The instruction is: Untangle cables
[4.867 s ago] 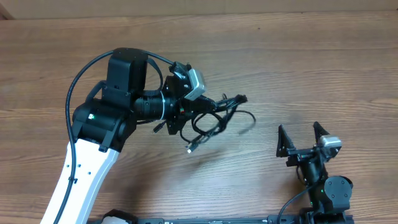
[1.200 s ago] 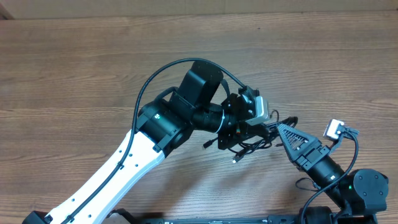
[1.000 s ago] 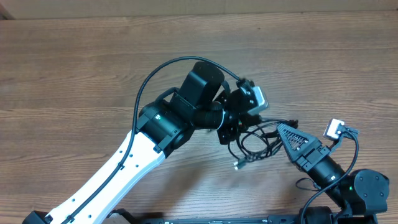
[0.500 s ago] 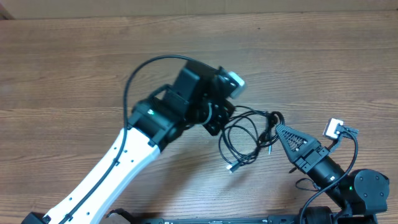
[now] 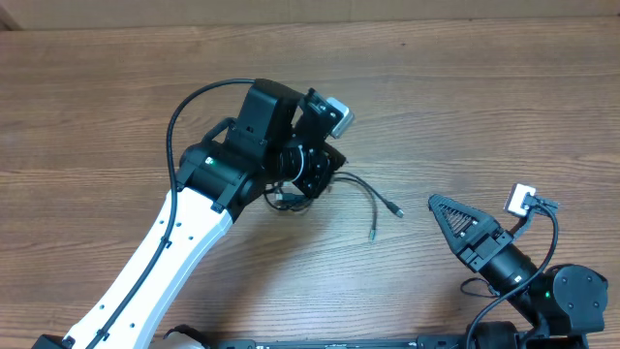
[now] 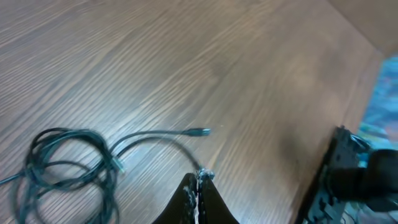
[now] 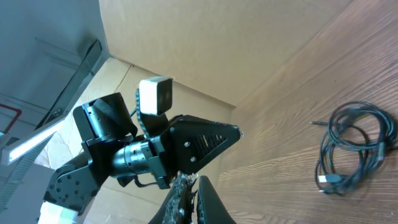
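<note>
The thin black cables lie on the wood table just right of my left arm, partly hidden under its wrist. Two plug ends point toward the right arm. In the left wrist view a loose coil lies at the left, and one free plug lies farther out. Another strand ends in a plug on the table; my left gripper is shut on nothing. My right gripper is shut with nothing between its fingers, a short way right of the plugs. The right wrist view shows the cables at its right edge.
The thick black cable of the left arm loops above its elbow. The right arm's base sits at the bottom right corner. A cardboard wall stands behind the table.
My left arm has come down a little, and the cables now lie on the table. The bundle has spread out, with two ends trailing right. The right arm has risen and shut its gripper.
</note>
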Available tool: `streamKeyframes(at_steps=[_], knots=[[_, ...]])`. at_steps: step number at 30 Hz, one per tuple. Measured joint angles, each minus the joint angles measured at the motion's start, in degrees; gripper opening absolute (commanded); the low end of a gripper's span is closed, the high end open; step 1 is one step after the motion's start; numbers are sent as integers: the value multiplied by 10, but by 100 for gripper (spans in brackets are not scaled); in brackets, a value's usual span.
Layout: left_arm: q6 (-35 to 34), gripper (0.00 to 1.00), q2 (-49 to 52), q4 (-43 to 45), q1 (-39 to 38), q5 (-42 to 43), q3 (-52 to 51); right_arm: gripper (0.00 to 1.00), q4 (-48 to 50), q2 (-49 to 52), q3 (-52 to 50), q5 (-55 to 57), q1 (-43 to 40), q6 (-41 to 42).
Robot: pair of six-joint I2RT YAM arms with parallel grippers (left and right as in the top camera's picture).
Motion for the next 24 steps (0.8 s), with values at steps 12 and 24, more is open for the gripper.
streamKeyframes(at_steps=[12,24], knots=[[17,23,0,-29,0,-46,0,59,-10,0,0,4,0,-24],[-59,45,112,-36,0,-189,0,100,-64,0,1,53,0,-40]])
